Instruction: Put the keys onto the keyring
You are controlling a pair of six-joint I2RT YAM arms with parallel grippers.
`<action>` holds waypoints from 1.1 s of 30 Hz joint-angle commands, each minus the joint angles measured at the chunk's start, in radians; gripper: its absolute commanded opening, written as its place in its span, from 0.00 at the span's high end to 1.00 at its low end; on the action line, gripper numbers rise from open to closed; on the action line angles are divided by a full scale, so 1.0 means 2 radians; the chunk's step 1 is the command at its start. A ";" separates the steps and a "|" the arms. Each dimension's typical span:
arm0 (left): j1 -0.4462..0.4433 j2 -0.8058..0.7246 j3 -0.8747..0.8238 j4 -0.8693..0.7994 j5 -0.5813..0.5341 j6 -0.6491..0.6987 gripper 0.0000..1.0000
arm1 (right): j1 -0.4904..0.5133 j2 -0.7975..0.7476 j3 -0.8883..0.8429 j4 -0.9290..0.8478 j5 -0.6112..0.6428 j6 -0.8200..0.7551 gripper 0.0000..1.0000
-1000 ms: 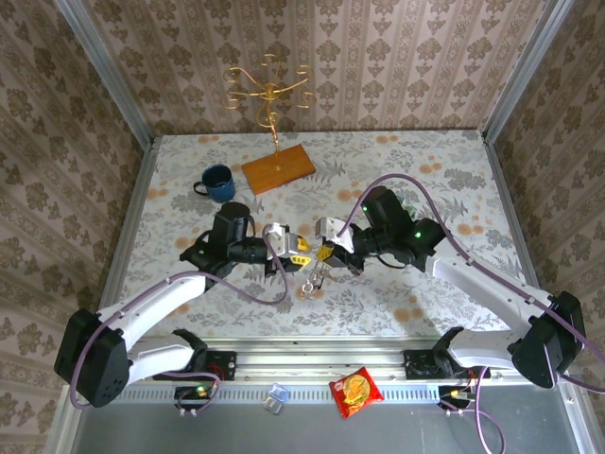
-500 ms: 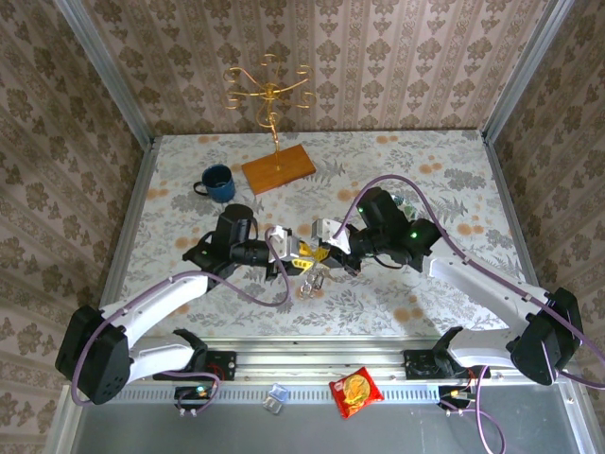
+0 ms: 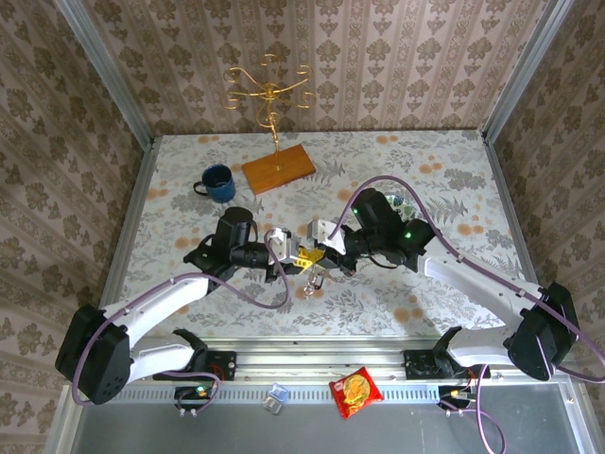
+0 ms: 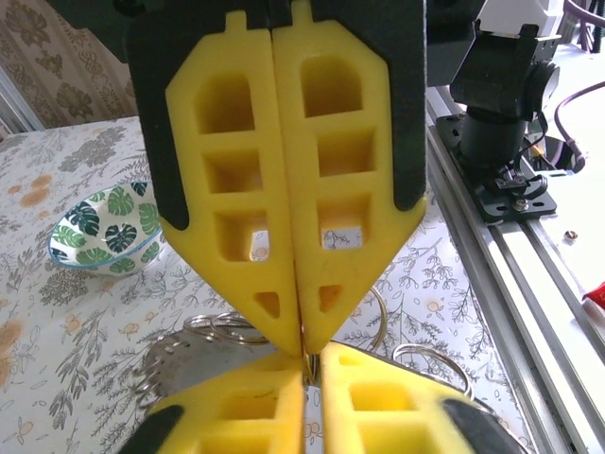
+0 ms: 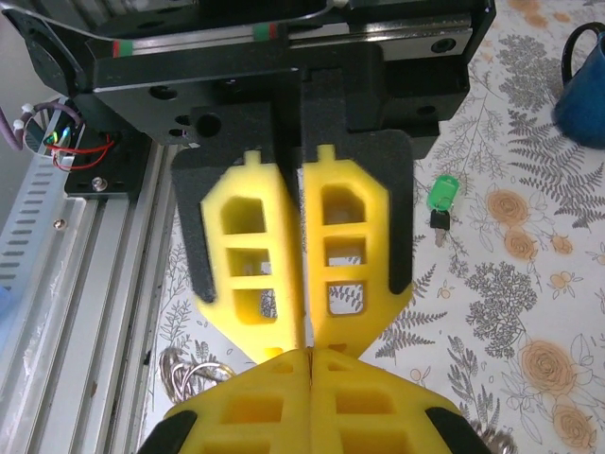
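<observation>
Wire loops of the keyring (image 3: 311,282) lie on the floral tabletop (image 3: 444,170) just under the left gripper (image 4: 312,357) and right gripper (image 5: 310,357), which meet tip to tip with the right jaws pressed shut and the left still closing; whether either pinches the wire cannot be told. Beyond lies the green-headed key (image 5: 441,194), with a blue mug (image 3: 219,183) farther off

The top camera looks down from above and behind the arms, taking in the whole table (image 3: 425,170) up to the far wall (image 3: 397,66). The left wrist camera sits close behind the left gripper (image 4: 312,364), facing right along the near rail (image 4: 529,274). The right wrist camera, as close behind the right gripper (image 5: 310,357), faces left toward the blue mug (image 5: 584,85). Both wrist views share the mid-table spot where the two grippers meet.
</observation>
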 commanded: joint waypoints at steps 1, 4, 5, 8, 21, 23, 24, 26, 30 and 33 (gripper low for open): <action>-0.002 -0.008 -0.006 0.035 0.005 -0.006 1.00 | 0.008 0.003 0.017 0.009 -0.022 -0.005 1.00; -0.003 -0.008 -0.012 0.051 0.001 -0.012 1.00 | 0.008 0.002 0.016 0.007 -0.027 -0.002 1.00; -0.003 -0.009 -0.014 0.056 -0.002 -0.013 1.00 | 0.007 0.000 0.014 0.008 -0.022 0.003 0.97; -0.003 -0.014 -0.026 0.076 -0.025 -0.022 1.00 | 0.000 -0.019 0.006 0.019 -0.004 0.037 0.55; -0.053 -0.026 -0.072 0.144 -0.189 -0.071 1.00 | -0.032 -0.133 -0.147 0.136 0.083 0.369 0.52; -0.062 -0.027 -0.074 0.143 -0.208 -0.078 1.00 | -0.028 -0.122 -0.145 0.128 0.085 0.419 0.54; -0.064 -0.027 -0.074 0.143 -0.215 -0.081 1.00 | -0.027 -0.116 -0.141 0.118 0.087 0.432 0.55; -0.071 -0.025 -0.075 0.143 -0.231 -0.091 1.00 | -0.027 -0.097 -0.131 0.093 0.090 0.452 0.57; -0.076 -0.019 -0.075 0.141 -0.247 -0.104 1.00 | -0.027 -0.060 -0.109 0.077 0.072 0.470 0.59; -0.080 -0.018 -0.075 0.141 -0.252 -0.109 1.00 | -0.027 -0.036 -0.096 0.079 0.056 0.478 0.61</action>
